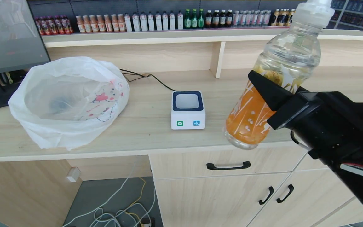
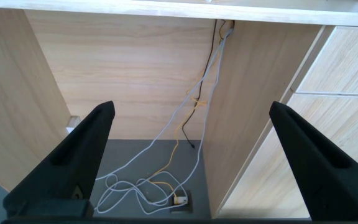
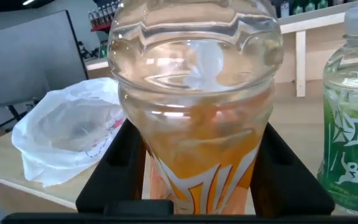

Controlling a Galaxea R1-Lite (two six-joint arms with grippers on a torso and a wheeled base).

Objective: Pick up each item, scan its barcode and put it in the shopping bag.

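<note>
Bottle lifted, scan apparently yet to come.
The right tool clamped the orange bottle, tilted above the counter's front edge; the left tool hung wide open below the counter. The next move probably called for turning the barcode toward the scanner, then carrying the bottle to the open shopping bag beyond.

One bag, one scanner, one monitor. Two bottles close by: one orange bottle, one green bottle. Three handles. The shelf bottles are too many and too small to count.
</note>
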